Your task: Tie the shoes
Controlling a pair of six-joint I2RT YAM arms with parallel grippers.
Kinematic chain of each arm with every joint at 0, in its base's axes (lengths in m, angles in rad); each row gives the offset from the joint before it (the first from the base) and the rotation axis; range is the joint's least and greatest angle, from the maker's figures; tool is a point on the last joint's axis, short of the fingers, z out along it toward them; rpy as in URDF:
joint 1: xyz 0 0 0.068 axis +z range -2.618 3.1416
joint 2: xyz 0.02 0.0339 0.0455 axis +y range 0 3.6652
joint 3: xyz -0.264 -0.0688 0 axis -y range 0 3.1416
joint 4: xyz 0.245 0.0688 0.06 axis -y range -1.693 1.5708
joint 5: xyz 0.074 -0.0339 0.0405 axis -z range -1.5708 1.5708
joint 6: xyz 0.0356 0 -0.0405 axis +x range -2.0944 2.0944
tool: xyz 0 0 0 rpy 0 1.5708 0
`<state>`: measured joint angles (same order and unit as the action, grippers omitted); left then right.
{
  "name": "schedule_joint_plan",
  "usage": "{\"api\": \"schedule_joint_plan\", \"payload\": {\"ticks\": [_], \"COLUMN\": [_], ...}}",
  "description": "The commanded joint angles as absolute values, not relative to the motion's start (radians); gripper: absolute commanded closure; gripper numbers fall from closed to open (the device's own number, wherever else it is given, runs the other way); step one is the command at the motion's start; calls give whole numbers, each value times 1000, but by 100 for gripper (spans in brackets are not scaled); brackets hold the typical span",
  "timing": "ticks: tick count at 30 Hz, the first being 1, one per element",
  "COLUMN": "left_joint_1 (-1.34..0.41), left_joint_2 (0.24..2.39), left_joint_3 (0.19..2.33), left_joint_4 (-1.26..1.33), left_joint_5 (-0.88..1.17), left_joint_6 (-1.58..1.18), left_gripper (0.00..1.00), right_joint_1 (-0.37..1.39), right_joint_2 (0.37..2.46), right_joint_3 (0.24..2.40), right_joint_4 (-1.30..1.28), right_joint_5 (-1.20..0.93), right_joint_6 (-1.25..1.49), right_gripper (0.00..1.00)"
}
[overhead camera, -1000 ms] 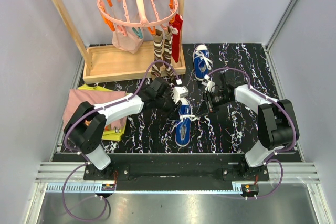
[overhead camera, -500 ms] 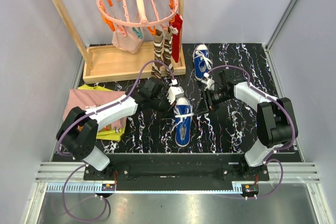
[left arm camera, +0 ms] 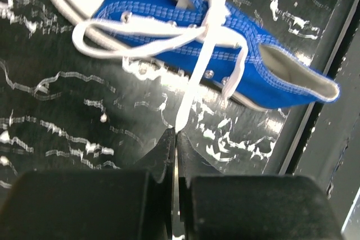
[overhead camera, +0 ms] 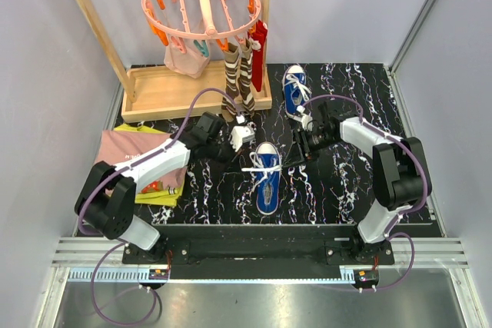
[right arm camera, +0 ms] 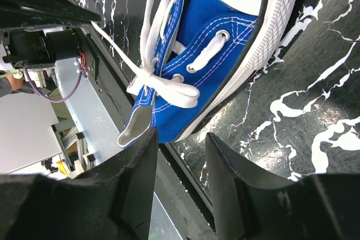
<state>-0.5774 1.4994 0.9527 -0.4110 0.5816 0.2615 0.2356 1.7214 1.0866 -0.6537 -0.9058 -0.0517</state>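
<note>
One blue shoe (overhead camera: 267, 177) with a white toe cap lies mid-table, toe toward the far side; it also shows in the left wrist view (left arm camera: 214, 43) and the right wrist view (right arm camera: 208, 54). A second blue shoe (overhead camera: 294, 90) lies further back. My left gripper (overhead camera: 242, 138) (left arm camera: 175, 136) is left of the near shoe, shut on one white lace (left arm camera: 194, 82) that runs taut from the shoe's eyelets to its jaws. My right gripper (overhead camera: 302, 144) (right arm camera: 180, 139) is right of the shoe's toe, open with nothing between its fingers. A loose knot (right arm camera: 163, 88) sits on the laces.
A wooden rack base (overhead camera: 177, 94) stands at the back left, with a pink round peg hanger (overhead camera: 201, 1) above it. Striped socks (overhead camera: 238, 74) and a red cloth hang beside it. Folded clothes (overhead camera: 138, 155) lie at the left edge. The table's front rail (overhead camera: 261, 232) is near the shoe's heel.
My left gripper has drawn back to the left and away from the near shoe, pulling the lace out with it. My right gripper has barely moved.
</note>
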Motion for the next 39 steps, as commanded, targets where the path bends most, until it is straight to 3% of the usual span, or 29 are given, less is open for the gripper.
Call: {"api": "schedule_joint_plan", "payload": {"ticks": [1,31,36,38,39], "left_joint_1": [-554,-529,-528,-525,-519], "left_joint_2": [1447,1479,1489,1489,1489], "left_joint_3": [927,881,884,882,884], "left_joint_4": [-439,-420,-414,-405,-403], "left_joint_5": [580,572,569,574,578], "left_joint_6": [311,331,328,324,321], "left_gripper": [100,100,100,98,95], "right_joint_1": [238,305,307,307,307], "right_joint_2": [1738,1851,1842,1836,1826], "right_joint_3": [1121,1121,1121,1114,1112], "right_joint_4": [-658,-457,-451,-451,-451], "right_joint_5": [-916,-1009,-1020,-1019,-1020], "right_joint_6": [-52,166,176,176,176], "right_gripper": [52,53,65,75,89]}}
